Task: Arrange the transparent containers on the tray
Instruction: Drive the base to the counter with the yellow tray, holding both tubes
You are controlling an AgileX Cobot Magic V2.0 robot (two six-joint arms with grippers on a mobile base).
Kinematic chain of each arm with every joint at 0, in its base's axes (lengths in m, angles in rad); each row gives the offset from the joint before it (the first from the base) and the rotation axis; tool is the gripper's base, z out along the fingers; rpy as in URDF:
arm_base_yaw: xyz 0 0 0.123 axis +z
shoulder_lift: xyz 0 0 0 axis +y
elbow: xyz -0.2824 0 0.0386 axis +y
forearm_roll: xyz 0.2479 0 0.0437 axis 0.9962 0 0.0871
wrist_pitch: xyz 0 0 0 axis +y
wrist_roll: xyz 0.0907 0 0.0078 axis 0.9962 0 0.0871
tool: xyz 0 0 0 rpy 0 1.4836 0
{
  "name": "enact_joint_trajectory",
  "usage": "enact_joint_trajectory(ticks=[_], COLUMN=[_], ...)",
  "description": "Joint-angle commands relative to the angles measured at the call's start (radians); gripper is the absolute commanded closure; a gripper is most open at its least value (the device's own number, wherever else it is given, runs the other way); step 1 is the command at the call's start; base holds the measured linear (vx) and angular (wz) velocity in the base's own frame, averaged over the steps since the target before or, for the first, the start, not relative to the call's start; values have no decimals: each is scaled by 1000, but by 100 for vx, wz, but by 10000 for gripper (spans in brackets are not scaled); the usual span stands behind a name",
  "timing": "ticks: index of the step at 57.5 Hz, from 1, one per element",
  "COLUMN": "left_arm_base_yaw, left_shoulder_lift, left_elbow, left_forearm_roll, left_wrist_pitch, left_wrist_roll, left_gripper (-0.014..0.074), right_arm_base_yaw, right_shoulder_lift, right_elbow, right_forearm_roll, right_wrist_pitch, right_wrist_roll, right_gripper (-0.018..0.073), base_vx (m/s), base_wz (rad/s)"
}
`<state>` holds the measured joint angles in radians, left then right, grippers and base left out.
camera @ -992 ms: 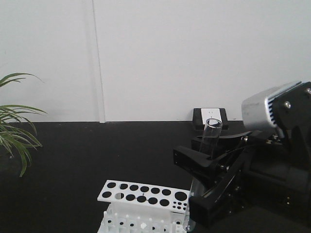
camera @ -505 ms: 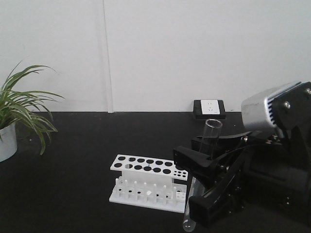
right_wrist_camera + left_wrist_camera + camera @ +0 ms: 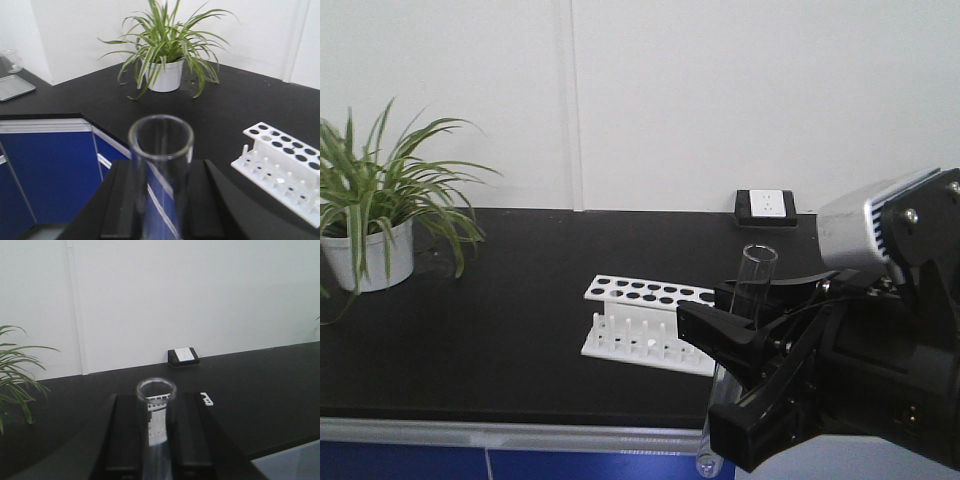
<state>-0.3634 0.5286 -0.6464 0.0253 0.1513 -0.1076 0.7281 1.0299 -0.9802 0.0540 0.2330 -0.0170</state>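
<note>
- The right-hand tube stands almost upright, rim up. The right claw has it pinched partway down, both black jaws closed flat against the glass. From the front it sits at the near right, about level with the counter's near edge.
- The left-hand tube is clamped the same way, rim up, in the closed left claw. Only that arm's own camera shows it, so I cannot tell how the two arms stand relative to each other.
- The grey tray lies on a side counter far left, and neither tube is on it yet.
- A second ago the white rack filled the bottom of the front view, close up, with only leaf tips at the left. Now it lies farther off on the black counter, well apart from both tubes. The whole plant is in sight, and the blue cabinet front shows below the counter's edge.
- The right claw and its tube sit at the same spot in that view. I'd judge the base has backed away with the arms kept still. Picking looks finished and carrying is under way, so all the placing is still ahead.
- Count: two tubes, two claws, one rack whose holes look empty from here, one plant and one socket box.
- On a side counter far left there is also one grey tray and one glass vessel.
</note>
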Motion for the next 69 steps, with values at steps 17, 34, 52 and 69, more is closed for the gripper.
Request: enact_joint_trajectory(ticks=[17, 34, 52, 69], left_arm_base_yaw=[-3, -3, -3, -3], left_shoulder_lift=[7, 7, 5, 5], left_elbow=[-34, -34, -34, -34], left_forearm_roll=[-7, -7, -8, -8], left_wrist_pitch=[-83, -83, -83, -83], left_wrist_roll=[0, 0, 0, 0], left_gripper=[493, 493, 493, 493], right_arm_base_yaw=[1, 1, 1, 1], right_shoulder_lift=[-18, -18, -18, -18], right_elbow=[-35, -35, -35, -35], right_forearm_roll=[-8, -8, -8, -8], right_wrist_pitch=[-86, -86, -86, -86], right_wrist_roll=[-10, -10, -10, -10], right_gripper=[450, 450, 450, 450], base_vx=[-29, -30, -30, -27], base_wz=[12, 10, 8, 8])
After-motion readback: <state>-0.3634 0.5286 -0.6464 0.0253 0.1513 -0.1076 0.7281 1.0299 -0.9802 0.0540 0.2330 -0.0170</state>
